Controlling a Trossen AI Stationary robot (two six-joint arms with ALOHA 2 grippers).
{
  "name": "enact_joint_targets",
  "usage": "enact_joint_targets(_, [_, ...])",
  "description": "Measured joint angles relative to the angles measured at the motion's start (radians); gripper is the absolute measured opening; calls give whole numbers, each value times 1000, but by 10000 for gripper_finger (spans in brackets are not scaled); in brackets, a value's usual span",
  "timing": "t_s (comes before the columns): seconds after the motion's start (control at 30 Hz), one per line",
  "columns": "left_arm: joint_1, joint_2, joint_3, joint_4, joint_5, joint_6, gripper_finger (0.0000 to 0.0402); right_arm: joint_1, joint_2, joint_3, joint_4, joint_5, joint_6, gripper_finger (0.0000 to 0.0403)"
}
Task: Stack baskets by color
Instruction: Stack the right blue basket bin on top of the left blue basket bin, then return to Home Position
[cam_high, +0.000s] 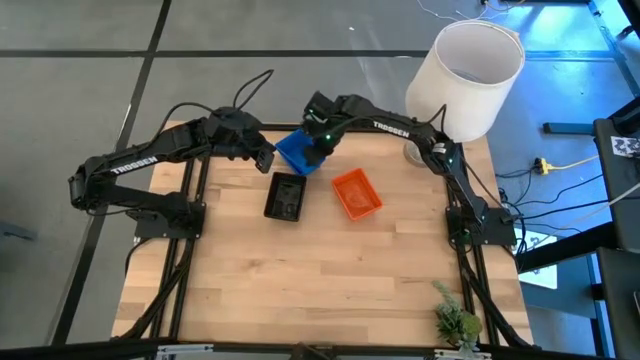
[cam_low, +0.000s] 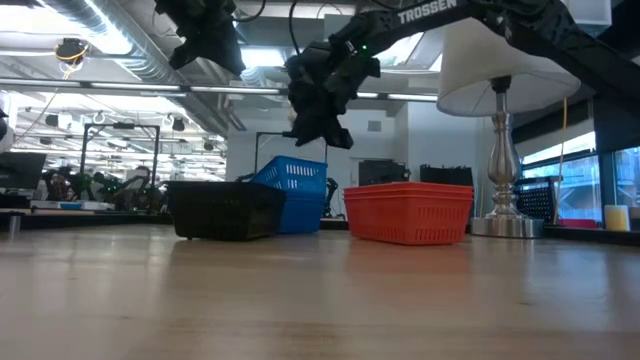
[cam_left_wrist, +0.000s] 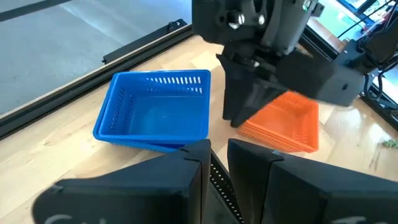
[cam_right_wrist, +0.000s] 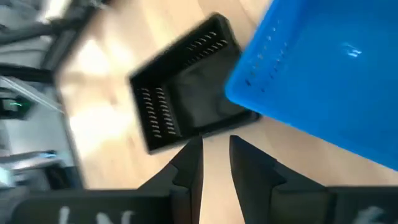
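The black basket sits nearest on the table, half hiding the blue basket; orange basket beside. Contents unclear. Both grippers hover empty, fingers slightly parted.

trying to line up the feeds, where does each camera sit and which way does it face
High view: above the table, looking straight down on both arms, the blue basket, black basket and orange basket.
Low view: at tabletop height, looking level across; the arms hang in from above.
Left wrist view: on the left arm, facing the blue basket past the left gripper; the right arm also shows.
Right wrist view: on the right arm, looking down past the right gripper.
Shared: both wrist views show the blue basket.
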Motion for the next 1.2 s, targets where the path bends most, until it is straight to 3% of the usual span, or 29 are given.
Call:
enact_joint_targets(0.2, [0, 0, 0, 0, 0, 0, 46, 5, 12, -2, -28, 247, -57, 78])
enact_joint_targets(0.3, [0, 0, 0, 0, 0, 0, 46, 5, 11, -1, 25, 306, -70, 78])
enact_joint_targets(0.57, [0, 0, 0, 0, 0, 0, 46, 5, 11, -1, 48, 303, -96, 78])
enact_joint_targets(0.73, [0, 0, 0, -6, 0, 0, 46, 6, 11, -1, 28, 247, -129, 75])
enact_joint_targets(0.93, [0, -25, -2, -18, 1, 54, 41, 26, -33, -1, -8, 120, -185, 10])
enact_joint_targets(1.07, [0, -89, -2, -42, 3, 128, 9, 58, -87, -1, -40, 101, -225, 5])
enact_joint_targets(1.2, [0, -167, -2, -67, 21, 203, 1, 85, -190, 0, -61, 98, -287, 2])
